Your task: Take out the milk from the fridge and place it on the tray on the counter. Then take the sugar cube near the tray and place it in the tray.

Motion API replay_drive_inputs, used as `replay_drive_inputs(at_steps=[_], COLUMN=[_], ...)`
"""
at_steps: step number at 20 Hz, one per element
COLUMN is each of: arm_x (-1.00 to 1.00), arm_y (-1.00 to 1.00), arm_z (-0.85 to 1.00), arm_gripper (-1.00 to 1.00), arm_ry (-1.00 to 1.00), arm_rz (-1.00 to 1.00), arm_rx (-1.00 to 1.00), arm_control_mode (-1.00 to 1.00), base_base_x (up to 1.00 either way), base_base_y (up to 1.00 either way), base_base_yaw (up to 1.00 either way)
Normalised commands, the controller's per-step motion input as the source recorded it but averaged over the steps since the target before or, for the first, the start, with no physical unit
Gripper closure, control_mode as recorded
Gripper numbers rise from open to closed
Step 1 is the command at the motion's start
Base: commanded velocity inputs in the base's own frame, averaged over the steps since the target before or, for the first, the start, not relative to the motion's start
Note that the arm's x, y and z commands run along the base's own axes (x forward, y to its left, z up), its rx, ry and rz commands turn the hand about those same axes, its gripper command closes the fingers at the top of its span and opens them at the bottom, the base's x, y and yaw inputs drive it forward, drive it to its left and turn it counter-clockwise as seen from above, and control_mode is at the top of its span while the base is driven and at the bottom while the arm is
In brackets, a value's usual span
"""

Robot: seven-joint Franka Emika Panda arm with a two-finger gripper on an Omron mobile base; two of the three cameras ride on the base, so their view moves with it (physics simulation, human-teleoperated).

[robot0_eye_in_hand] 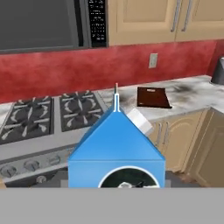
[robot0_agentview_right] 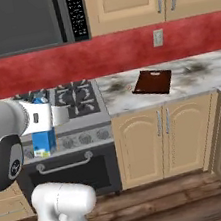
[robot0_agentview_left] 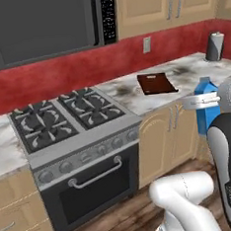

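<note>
Figure. The hand (robot0_agentview_left: 201, 100) carries the milk (robot0_agentview_left: 206, 105) in mid-air in front of the cabinets, its fingers part-way closed and clamped on the carton's upper part; seen from the right, the blue carton hangs below the white wrist, in front of the stove (robot0_agentview_right: 62, 110). In the hand view the carton's gable fills the near field, with the tray (robot0_eye_in_hand: 152, 97) lying beyond it on the surface (robot0_eye_in_hand: 188, 94), to the right of the stove. The carton is well apart from the tray and above the floor, not yet over the surface. Likely hazards: the carton is held high on its body, so a quick swing toward the tray could let it pivot or slip between the fingers; a low approach could strike its base against the surface edge or the stove's front; a release before the base rests flat on the tray could tip it, since it is tall and narrow. The sugar cube cannot be made out at this scale.
</note>
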Motion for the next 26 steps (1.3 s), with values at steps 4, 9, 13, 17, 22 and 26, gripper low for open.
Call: replay_drive_inputs(at_steps=[4, 9, 13, 17, 22, 26], arm_x=[0.0, 0.0, 0.0, 0.0, 0.0, 0.0], arm_y=[0.0, 0.0, 0.0, 0.0, 0.0, 0.0], arm_z=[0.0, 0.0, 0.0, 0.0, 0.0, 0.0], arm_gripper=[1.0, 1.0, 1.0, 1.0, 1.0, 1.0], arm_ry=[0.0, 0.0, 0.0, 0.0, 0.0, 0.0], arm_rz=[0.0, 0.0, 0.0, 0.0, 0.0, 0.0], arm_rx=[0.0, 0.0, 0.0, 0.0, 0.0, 0.0], arm_control_mode=[1.0, 1.0, 1.0, 1.0, 1.0, 1.0], base_base_x=[1.0, 1.0, 1.0, 1.0, 1.0, 1.0], base_base_y=[-1.0, -1.0, -0.68, -0.55, -0.19, 0.09], base_base_yaw=[0.16, 0.21, 0.27, 0.3, 0.22, 0.03])
